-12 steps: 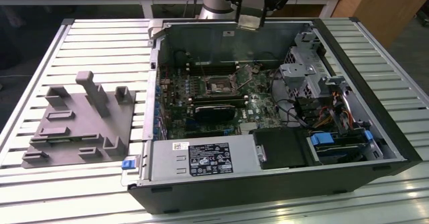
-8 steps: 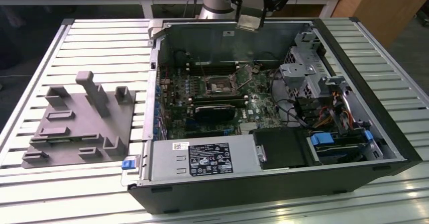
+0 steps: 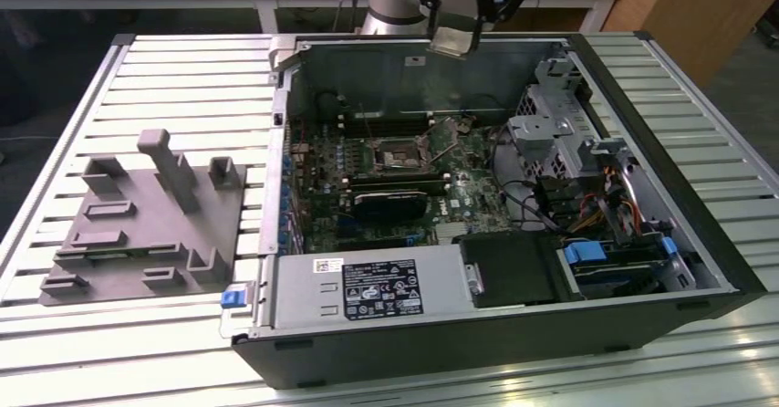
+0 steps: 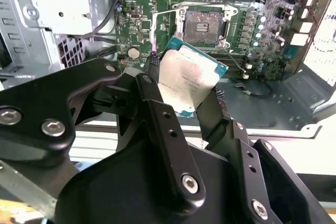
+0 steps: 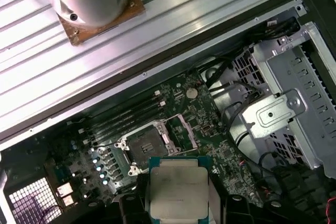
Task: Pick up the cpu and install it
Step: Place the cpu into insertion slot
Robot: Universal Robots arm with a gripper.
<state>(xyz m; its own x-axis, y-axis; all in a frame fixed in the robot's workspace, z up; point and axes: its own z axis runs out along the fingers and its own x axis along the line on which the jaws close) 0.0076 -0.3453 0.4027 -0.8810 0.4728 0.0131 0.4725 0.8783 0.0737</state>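
**Now I hold the cpu high over its socket**

Well, the cpu sits in my gripper. My two black fingers are closed on its edges, one on each side. Its shiny top shows in both wrist views. I think I hold it by the edges so nothing presses on its flat faces and it stays straight.

The socket is the dark square on the green board, below the cpu and well apart from it. In the exterior view the cpu hangs up in the air, past the socket toward the far wall of the computer case. I think being this high keeps it away from the walls and parts inside.

The socket looks open and empty. Its metal lid seems flipped to one side, just beside it, so the way in from above looks free.

Other things crowd the socket. The long memory slots run just beside it. A metal drive cage stands on another side, taller than the socket, with dark cables near it. A black card lies on the board near the socket, on its side closer to the power box.

The grey plate with blocks lies on the slatted table, outside the case and well apart from the socket.
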